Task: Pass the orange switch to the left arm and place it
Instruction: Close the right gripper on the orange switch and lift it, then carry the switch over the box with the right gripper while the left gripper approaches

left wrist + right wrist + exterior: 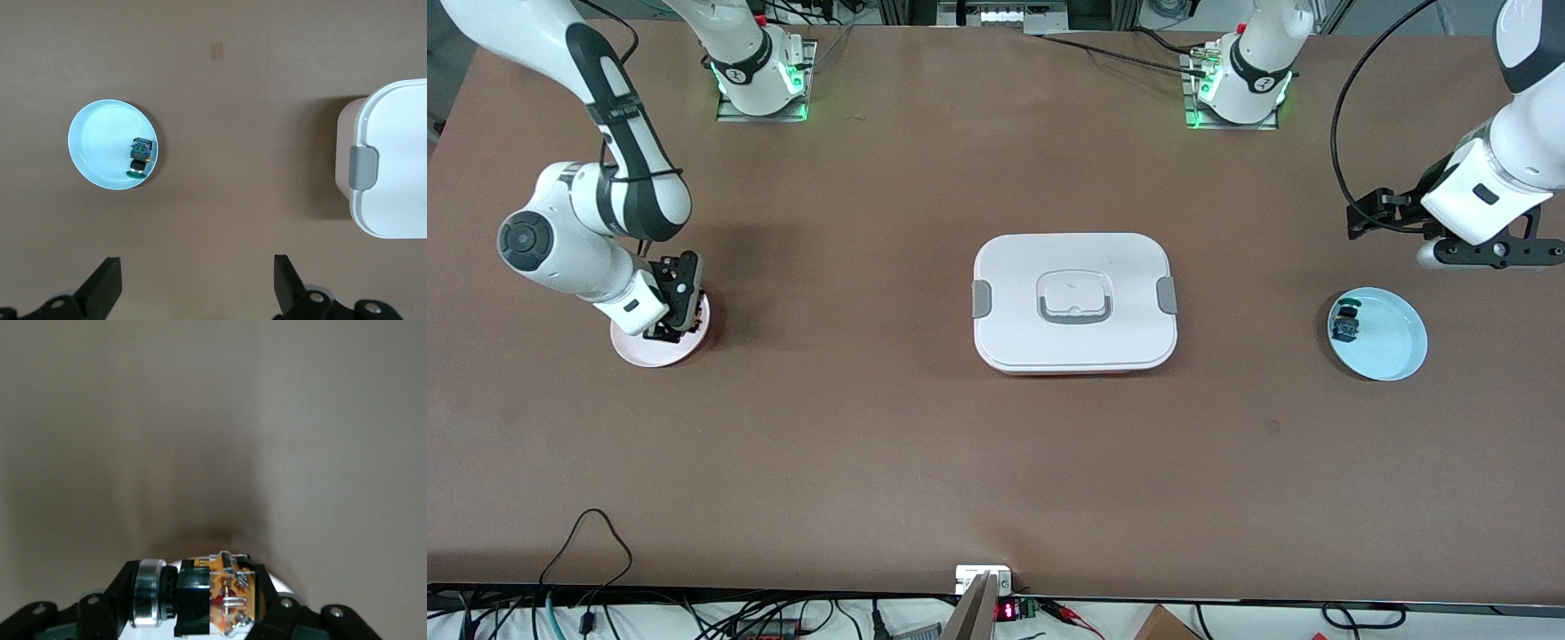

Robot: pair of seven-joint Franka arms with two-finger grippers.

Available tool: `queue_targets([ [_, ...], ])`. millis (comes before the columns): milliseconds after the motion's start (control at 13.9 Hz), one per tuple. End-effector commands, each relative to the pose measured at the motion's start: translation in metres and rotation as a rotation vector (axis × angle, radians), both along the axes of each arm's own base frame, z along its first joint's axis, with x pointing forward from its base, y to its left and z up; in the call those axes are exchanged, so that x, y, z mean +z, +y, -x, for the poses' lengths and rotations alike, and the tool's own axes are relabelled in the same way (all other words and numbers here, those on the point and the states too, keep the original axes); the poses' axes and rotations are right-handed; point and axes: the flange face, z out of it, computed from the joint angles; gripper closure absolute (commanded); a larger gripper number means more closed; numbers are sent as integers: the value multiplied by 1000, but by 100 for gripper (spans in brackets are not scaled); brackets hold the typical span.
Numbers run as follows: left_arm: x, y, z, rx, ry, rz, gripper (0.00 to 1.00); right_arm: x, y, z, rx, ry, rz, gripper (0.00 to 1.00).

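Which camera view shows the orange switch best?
The right wrist view: the orange switch fills the lower frame, clamped in the shut right gripper, with its orange body and metal contacts plain. In the front view the right gripper over the pink plate hides it. The left wrist view does not show it.

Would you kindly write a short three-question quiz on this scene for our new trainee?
1. True or false: the right end effector is shut on the orange switch.
2. What lies in the blue dish? A) a blue-green switch B) a coin C) nothing
3. Fill in: the box sits on the table between the pink dish and the ____ dish.

Key
1. True; it grips the switch over the pink dish.
2. A; the blue-green switch lies near the dish's rim, while the left end effector waits open above the table, beside it.
3. blue
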Motion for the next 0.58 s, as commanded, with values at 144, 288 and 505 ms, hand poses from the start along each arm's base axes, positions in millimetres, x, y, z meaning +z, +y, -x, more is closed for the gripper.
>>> queue_targets([
  [144, 5, 3, -2, 12, 3, 9, 0, 51, 75, -16, 13, 66, -280, 100],
  [288, 6, -2, -1, 7, 4, 8, 0, 53, 122, -13, -44, 74, -447, 100],
  [505, 6, -2, -2, 1, 4, 22, 0, 69, 199, -15, -180, 80, -734, 100],
])
